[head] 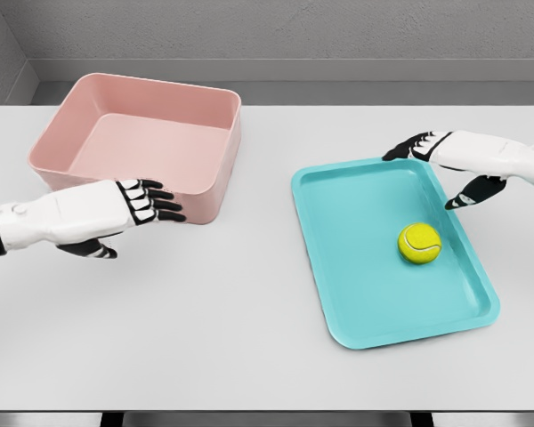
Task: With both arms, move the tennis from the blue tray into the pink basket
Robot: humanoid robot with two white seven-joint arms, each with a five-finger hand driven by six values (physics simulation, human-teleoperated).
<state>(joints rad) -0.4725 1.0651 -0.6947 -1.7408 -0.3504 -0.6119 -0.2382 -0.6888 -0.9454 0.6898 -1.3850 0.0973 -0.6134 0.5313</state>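
Note:
A yellow tennis ball (419,243) lies in the right half of the blue tray (356,258). The pink basket (142,142) stands at the back left with nothing visible inside. My right hand (432,169) hovers over the tray's far right corner, fingers spread and holding nothing, a short way behind the ball. My left hand (147,213) reaches in from the left, fingers extended, at the basket's front wall; whether it touches the wall I cannot tell.
The grey table (249,294) carries both containers. Its front edge runs along the bottom of the view, and a grey wall rises behind its back edge.

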